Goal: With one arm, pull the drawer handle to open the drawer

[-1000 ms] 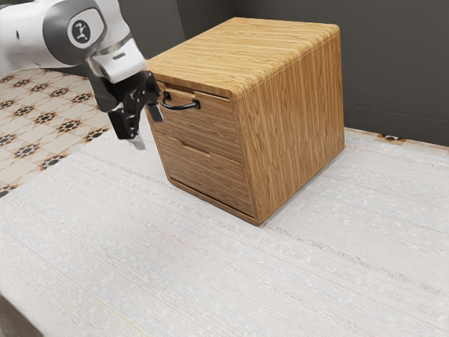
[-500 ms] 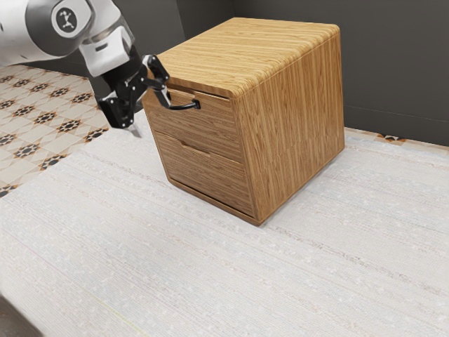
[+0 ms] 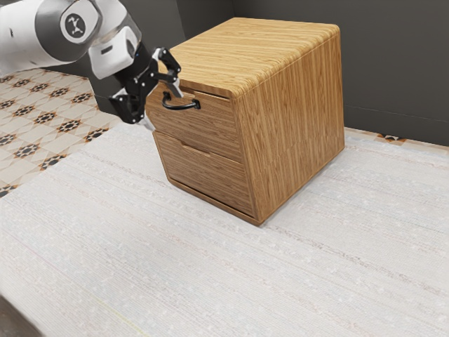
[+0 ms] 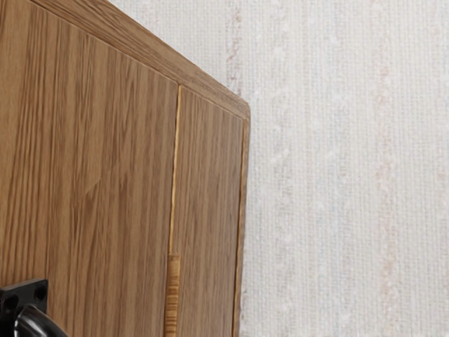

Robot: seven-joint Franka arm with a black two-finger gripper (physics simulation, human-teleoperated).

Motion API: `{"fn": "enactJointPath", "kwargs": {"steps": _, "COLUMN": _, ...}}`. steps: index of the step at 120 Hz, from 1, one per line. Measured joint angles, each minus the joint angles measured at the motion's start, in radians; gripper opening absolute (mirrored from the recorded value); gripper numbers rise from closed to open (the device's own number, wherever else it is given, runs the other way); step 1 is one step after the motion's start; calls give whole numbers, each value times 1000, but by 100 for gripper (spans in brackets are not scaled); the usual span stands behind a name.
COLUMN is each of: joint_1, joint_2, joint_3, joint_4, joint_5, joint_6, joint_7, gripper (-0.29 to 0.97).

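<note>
The black drawer handle (image 3: 184,108) runs level across the top drawer (image 3: 207,126), the gripper (image 3: 160,98) empty beside its end, jaws spread wide.

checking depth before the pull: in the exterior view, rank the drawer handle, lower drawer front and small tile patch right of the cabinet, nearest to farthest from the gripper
1. drawer handle: right beside the open gripper, on the upper drawer.
2. lower drawer front: below the handle.
3. tile patch: beyond the cabinet, at the exterior view's right.

Matt grained wood cabinet (image 3: 280,105), glossy black handle (image 3: 181,105), rough pale carpet (image 3: 210,267)
</note>
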Motion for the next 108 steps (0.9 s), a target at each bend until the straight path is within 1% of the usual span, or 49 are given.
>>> {"fn": "enactJointPath", "kwargs": {"steps": 42, "joint_1": 14, "joint_2": 12, "joint_3": 8, "joint_4": -2, "joint_5": 6, "joint_6": 33, "joint_7": 43, "gripper": 68}}
{"fn": "enactJointPath", "kwargs": {"steps": 62, "joint_1": 37, "joint_2": 19, "joint_3": 5, "joint_4": -2, "joint_5": 6, "joint_6": 37, "joint_7": 56, "gripper": 68}}
{"fn": "enactJointPath", "kwargs": {"steps": 108, "joint_1": 36, "joint_2": 42, "joint_3": 4, "joint_4": -2, "joint_5": 4, "joint_6": 40, "joint_7": 74, "gripper": 67}}
